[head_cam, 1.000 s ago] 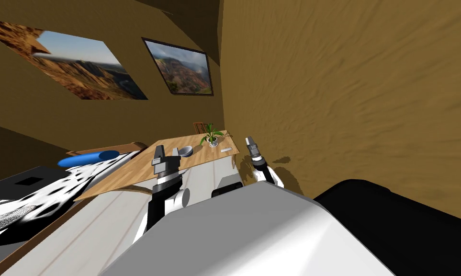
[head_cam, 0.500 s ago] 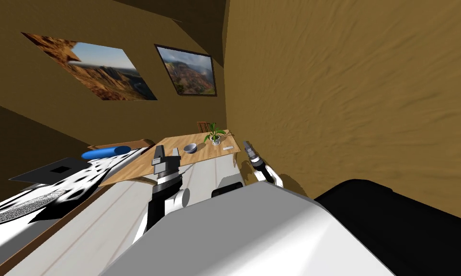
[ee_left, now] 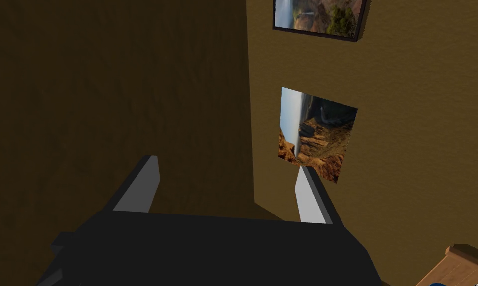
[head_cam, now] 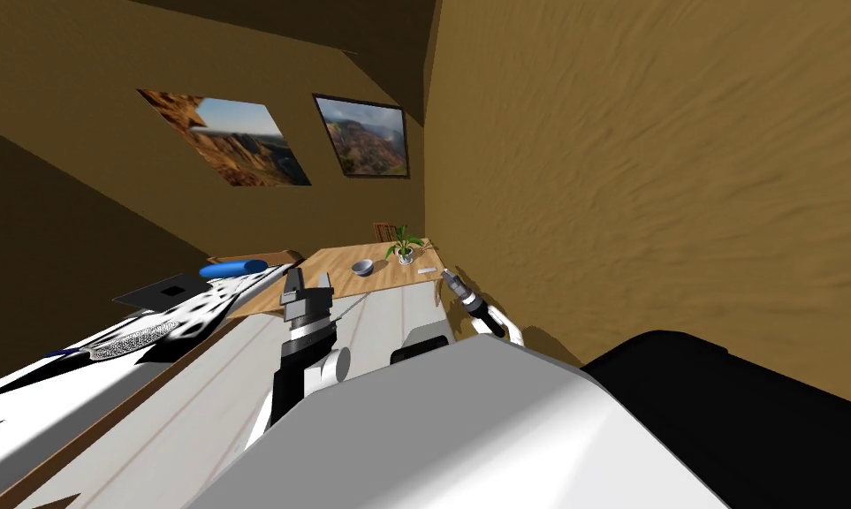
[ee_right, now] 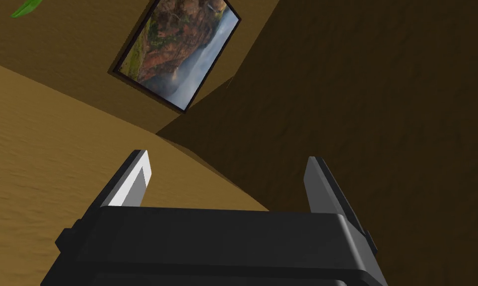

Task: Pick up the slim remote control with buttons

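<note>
Right gripper (head_cam: 451,277) hangs with fingers spread and empty, and the remote (head_cam: 428,269) lies just off its tips at eleven o'clock, flat on the wooden table (head_cam: 388,279), a slim pale bar too small to read buttons or lettering, the left gripper (head_cam: 307,283), likewise spread, well apart at its nine o'clock.

**Matt wood, rough walls, smooth grey blades**

A matt wood grain is shown on the desk (head_cam: 383,276). The wall (head_cam: 635,177) is rendered rough and rippled. The bowl (head_cam: 362,267) is seen smooth, faintly glossy. The fingers (ee_right: 133,186) of the right end effector (ee_right: 228,159) are drawn smooth, matt grey.
</note>
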You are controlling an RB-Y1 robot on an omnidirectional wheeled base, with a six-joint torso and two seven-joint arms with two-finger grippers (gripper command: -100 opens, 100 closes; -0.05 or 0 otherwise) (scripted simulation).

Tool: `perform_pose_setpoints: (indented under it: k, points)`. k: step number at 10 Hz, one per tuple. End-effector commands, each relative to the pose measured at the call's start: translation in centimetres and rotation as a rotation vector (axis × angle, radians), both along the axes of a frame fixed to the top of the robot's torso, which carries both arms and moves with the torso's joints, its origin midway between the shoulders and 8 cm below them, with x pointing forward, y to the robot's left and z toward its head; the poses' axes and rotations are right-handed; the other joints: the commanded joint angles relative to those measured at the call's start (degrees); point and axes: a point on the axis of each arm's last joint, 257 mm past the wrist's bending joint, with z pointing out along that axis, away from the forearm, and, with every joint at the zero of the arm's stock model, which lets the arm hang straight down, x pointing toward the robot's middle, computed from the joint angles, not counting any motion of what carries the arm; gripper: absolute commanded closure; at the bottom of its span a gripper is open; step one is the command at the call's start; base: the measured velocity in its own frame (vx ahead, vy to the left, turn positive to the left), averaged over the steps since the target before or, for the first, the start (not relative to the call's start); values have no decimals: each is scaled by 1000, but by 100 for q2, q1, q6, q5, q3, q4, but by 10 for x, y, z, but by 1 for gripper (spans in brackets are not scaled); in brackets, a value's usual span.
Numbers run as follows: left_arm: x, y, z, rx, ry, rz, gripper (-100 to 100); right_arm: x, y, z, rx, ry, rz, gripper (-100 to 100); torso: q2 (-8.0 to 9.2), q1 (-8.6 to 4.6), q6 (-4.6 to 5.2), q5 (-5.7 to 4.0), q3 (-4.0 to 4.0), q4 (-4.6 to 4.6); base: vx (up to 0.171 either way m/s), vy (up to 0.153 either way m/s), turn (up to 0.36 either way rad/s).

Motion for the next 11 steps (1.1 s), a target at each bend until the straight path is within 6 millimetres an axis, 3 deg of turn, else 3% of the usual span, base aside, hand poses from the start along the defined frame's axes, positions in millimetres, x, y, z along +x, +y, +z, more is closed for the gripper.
perform_pose_setpoints:
  k: [1, 6, 11]
  points:
    - [0, 0, 0, 0, 0, 0, 0, 2, -2, -17, -36, 25, 5, -100, 0, 0, 0, 0, 0, 0, -48, 32, 0]
    - [0, 0, 0, 0, 0, 0, 0, -4, 1, -88, -240, 114, 74, -100, -15, 1, 0, 1, -8, -2, -30, 43, 151]
    - [0, 0, 0, 0, 0, 0, 0, -15, -12, -150, -389, 205, 116, -100, -27, 1, -3, 1, -15, -5, 2, 38, 158]
